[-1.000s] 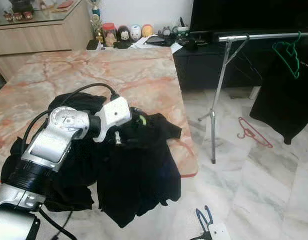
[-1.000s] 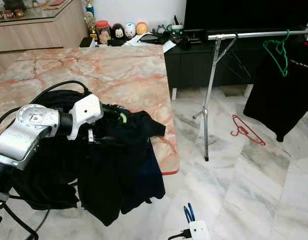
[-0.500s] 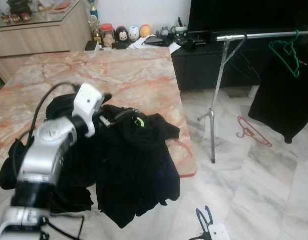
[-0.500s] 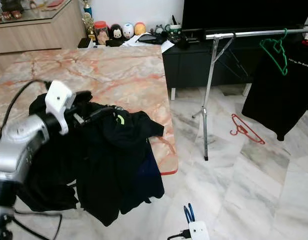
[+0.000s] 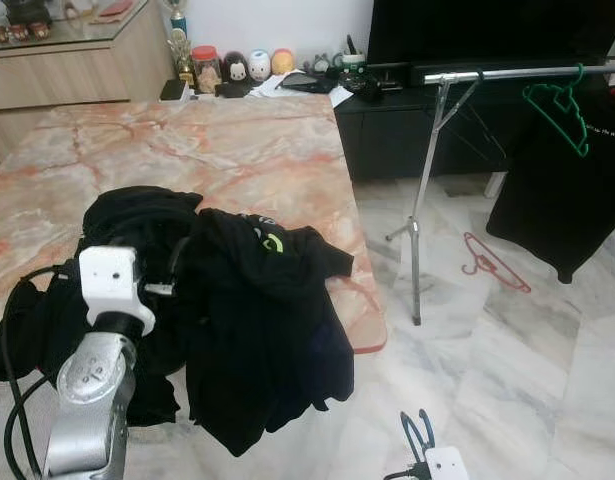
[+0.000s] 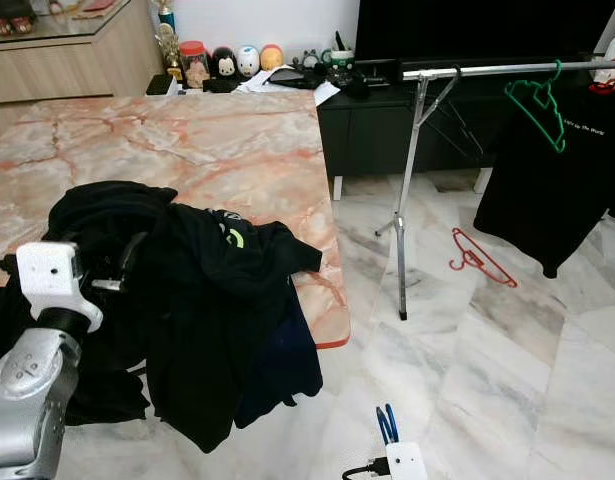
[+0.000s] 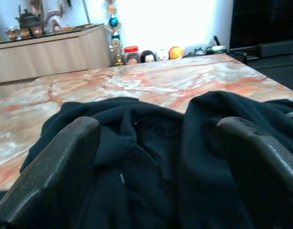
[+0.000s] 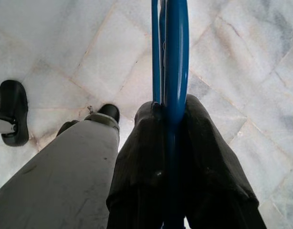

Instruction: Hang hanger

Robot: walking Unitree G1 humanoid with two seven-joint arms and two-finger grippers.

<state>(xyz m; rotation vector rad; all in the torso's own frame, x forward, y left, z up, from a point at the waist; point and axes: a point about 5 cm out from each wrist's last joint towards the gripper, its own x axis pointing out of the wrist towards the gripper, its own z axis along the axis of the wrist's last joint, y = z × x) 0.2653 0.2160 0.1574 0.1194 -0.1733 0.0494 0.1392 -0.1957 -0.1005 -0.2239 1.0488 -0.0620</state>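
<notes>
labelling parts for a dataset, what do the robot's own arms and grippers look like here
The left arm is a silver metal limb with a round joint, a white boxy wrist block and black cables looped beside it. The left gripper has two broad, matte black fingers with rounded tips. The right gripper has the same worn black fingers, behind a small white block.

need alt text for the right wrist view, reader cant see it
The right gripper is shut on a blue hanger, its two black fingers pinching the thin blue bars, which run straight up between them. Behind lies a pale marble tile floor, with a grey leg and black shoe to one side.
</notes>
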